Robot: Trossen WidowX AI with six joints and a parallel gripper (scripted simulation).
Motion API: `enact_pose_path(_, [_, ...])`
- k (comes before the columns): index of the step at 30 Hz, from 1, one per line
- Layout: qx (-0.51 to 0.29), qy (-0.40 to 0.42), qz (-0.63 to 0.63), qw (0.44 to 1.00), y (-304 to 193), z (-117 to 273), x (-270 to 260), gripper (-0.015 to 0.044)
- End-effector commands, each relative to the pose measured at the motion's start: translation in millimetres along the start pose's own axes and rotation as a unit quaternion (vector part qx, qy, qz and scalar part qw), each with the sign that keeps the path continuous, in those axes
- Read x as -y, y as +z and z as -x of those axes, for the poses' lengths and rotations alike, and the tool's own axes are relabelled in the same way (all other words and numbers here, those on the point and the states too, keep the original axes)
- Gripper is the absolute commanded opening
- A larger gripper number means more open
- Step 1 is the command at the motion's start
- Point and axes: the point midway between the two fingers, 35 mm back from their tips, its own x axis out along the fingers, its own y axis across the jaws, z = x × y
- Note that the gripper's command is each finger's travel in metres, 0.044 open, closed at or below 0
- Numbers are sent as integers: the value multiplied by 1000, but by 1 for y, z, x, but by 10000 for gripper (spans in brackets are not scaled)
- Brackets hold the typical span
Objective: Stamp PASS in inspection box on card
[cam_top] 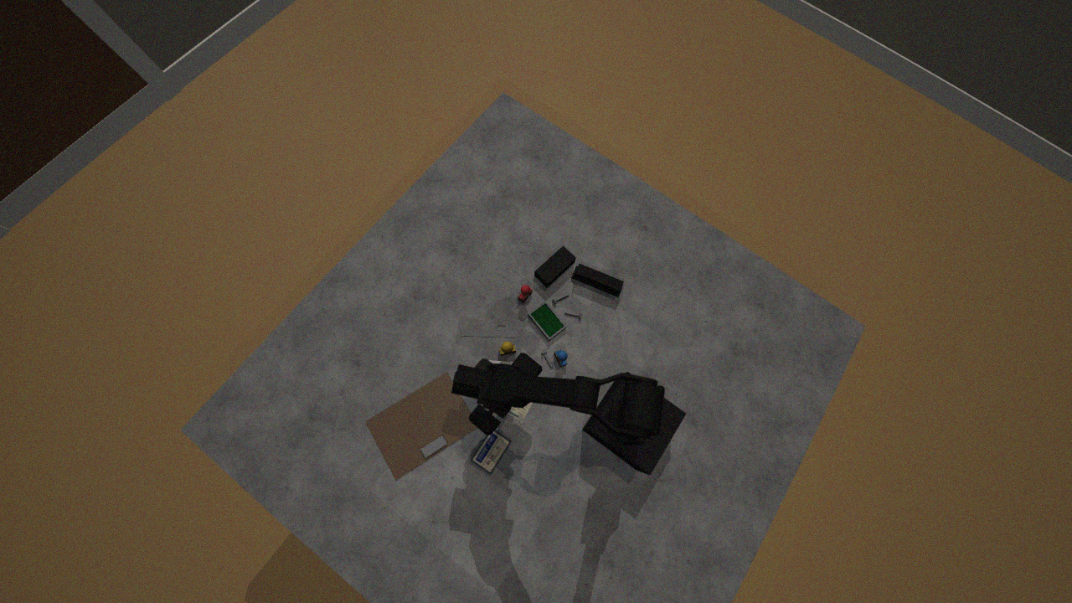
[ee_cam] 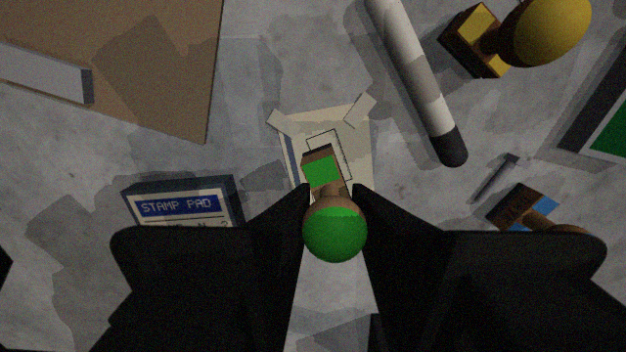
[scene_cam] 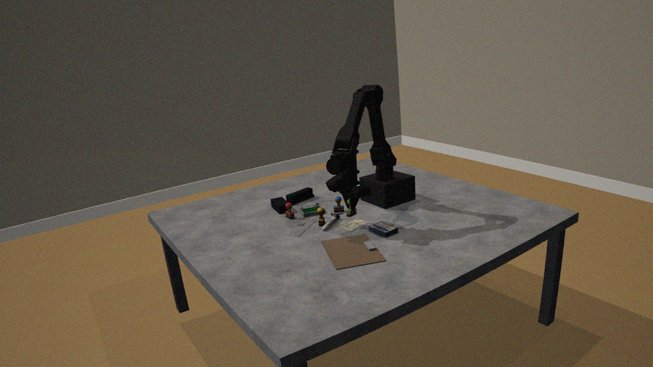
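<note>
My gripper (ee_cam: 331, 191) is shut on the green-knobbed stamp (ee_cam: 335, 237) (scene_cam: 351, 213), holding it by its handle above the bench. In the wrist view its wooden base overlaps the lower left of the inspection box (ee_cam: 343, 154). The cream card (ee_cam: 361, 142) (scene_cam: 350, 225) is taped at its far corners. The part of the box that shows has no print; the rest is hidden behind the stamp. The stamp's printing face and lettering are hidden. The stamp pad (ee_cam: 182, 205) (cam_top: 491, 452) (scene_cam: 383, 229), labelled STAMP PAD, lies left of the card in the wrist view.
A white marker (ee_cam: 416, 68) and a yellow stamp (ee_cam: 548, 34) (cam_top: 507, 347) stand right of the card in the wrist view, with a blue stamp (cam_top: 560, 358) (scene_cam: 337, 205) nearby. Also there are a red stamp (cam_top: 525, 291), a green tray (cam_top: 547, 321), black blocks (cam_top: 554, 265) and a brown board (cam_top: 408, 430).
</note>
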Motion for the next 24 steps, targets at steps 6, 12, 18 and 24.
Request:
enact_pose_path(6, [-2,-5,-2,1000,-2,-9,2,0])
enact_pose_path(12, [-2,-5,-2,1000,-2,-13,2,0])
enact_pose_path(18, [-2,-5,-2,1000,-2,-17,2,0])
enact_pose_path(24, [-1,-5,-2,1000,-3,-21,2,0])
